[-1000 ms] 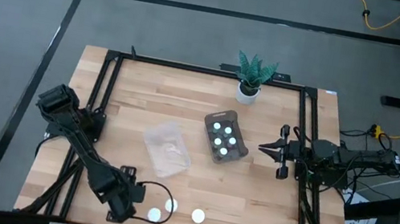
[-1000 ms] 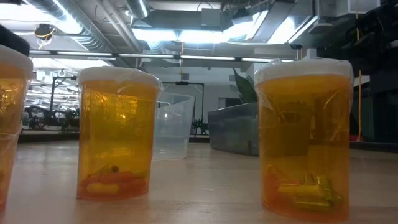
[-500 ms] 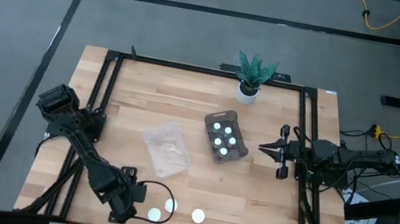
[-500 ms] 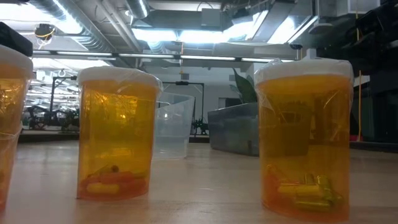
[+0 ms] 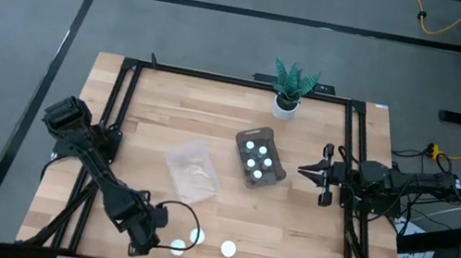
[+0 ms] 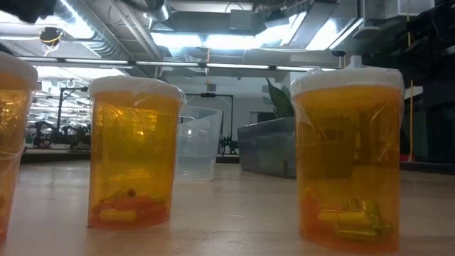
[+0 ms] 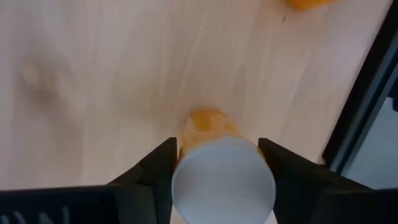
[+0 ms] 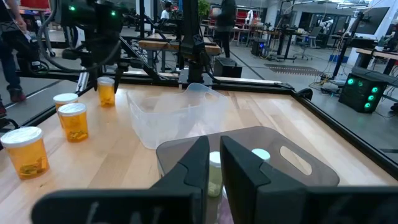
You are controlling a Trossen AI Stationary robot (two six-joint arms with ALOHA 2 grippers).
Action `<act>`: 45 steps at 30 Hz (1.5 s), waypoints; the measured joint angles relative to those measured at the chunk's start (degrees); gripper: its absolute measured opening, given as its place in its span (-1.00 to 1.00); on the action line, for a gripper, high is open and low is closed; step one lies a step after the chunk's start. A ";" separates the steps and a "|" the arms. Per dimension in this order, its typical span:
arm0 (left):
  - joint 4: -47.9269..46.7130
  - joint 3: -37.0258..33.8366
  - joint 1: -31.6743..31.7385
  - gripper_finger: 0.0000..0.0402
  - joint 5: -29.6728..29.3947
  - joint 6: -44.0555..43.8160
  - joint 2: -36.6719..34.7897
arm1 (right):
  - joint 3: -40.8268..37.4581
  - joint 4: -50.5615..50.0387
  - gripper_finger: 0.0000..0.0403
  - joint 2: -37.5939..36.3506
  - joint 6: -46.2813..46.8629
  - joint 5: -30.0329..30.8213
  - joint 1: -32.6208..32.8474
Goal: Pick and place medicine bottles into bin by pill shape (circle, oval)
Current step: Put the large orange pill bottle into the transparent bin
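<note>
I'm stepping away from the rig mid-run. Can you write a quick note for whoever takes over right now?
Left end effector: near front edge, appears shut on one amber bottle; lift not confirmed.
Right end effector: shut, empty, waiting just right of the grey bin.
Done: several small white-capped bottles sit in the grey bin.
Left: the clear bin looks empty; three more amber bottles stand at the front edge, unsorted. Check pill shape before placing.
</note>
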 joint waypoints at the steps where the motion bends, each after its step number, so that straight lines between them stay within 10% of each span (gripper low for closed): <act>1: -0.29 -0.02 0.21 -0.10 0.88 -0.65 -0.14 | 0.00 0.00 -0.79 0.00 0.00 0.00 0.00; 18: -33.86 24.54 19.98 -0.10 -3.68 10.04 -5.20 | 0.00 -0.02 -0.79 0.00 0.00 0.02 0.00; 30: -20.56 19.39 43.25 -0.10 -2.30 36.13 -4.23 | 0.00 0.00 -0.79 0.02 0.01 0.02 0.00; 45: -8.47 3.02 46.46 -0.10 1.77 38.91 -3.82 | 0.00 -0.02 -0.79 0.00 0.00 0.02 -0.01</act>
